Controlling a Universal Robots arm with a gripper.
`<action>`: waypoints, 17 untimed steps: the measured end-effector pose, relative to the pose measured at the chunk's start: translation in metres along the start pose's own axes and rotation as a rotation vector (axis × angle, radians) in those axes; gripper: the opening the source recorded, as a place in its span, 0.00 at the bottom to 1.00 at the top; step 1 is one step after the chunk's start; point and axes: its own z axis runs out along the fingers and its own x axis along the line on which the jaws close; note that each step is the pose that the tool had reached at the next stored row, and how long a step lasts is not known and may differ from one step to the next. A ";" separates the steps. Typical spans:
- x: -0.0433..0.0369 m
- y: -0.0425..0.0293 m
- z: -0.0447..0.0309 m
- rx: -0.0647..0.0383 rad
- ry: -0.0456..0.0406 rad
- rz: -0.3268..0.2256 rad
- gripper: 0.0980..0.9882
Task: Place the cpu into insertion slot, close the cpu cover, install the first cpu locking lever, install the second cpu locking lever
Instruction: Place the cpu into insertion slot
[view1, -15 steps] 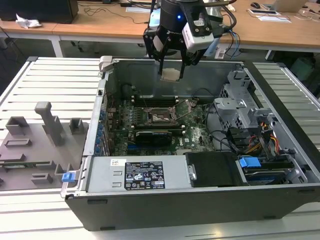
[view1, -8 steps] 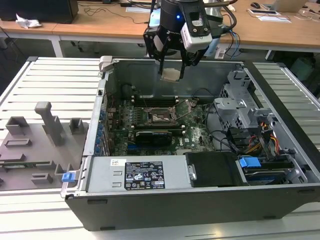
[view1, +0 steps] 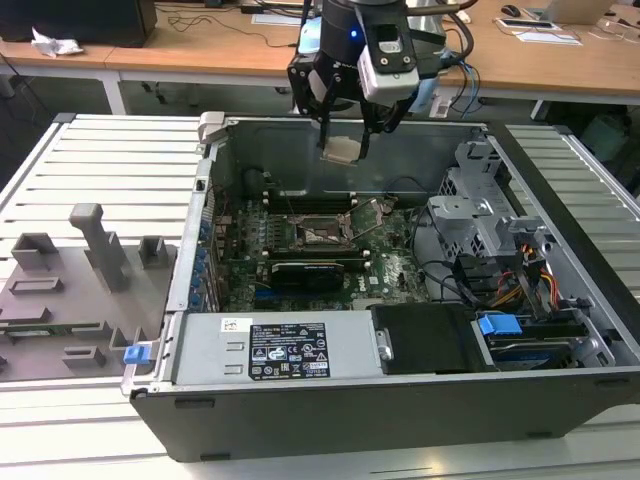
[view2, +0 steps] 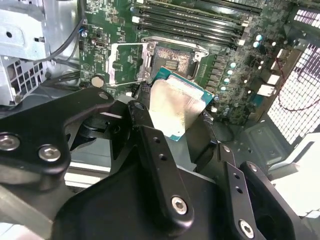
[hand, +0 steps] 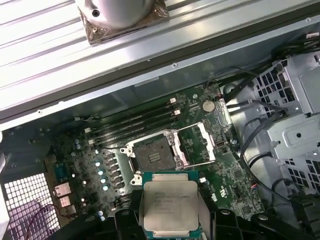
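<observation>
Black fingers (view2: 152, 145) of our gripper (view2: 172, 117) were clamped on opposite edges of the cpu (view2: 176, 102), which we held in the air above the motherboard (hand: 220, 185). Beneath it the insertion slot (hand: 152, 156) sat bare, its cpu cover (hand: 200, 145) tipped open to one side. In the exterior view, our gripper hung over the far side of the open computer case (view1: 400, 400).

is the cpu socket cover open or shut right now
Open: the cpu cover lies flipped beside the empty insertion slot, cpu held in the tool.
</observation>
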 end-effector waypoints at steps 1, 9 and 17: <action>0.0000 0.0000 0.0002 0.000 -0.0017 0.019 0.48; 0.0000 -0.0001 0.0011 -0.003 -0.0123 0.137 0.48; 0.0000 -0.0002 0.0020 -0.004 -0.0206 0.230 0.48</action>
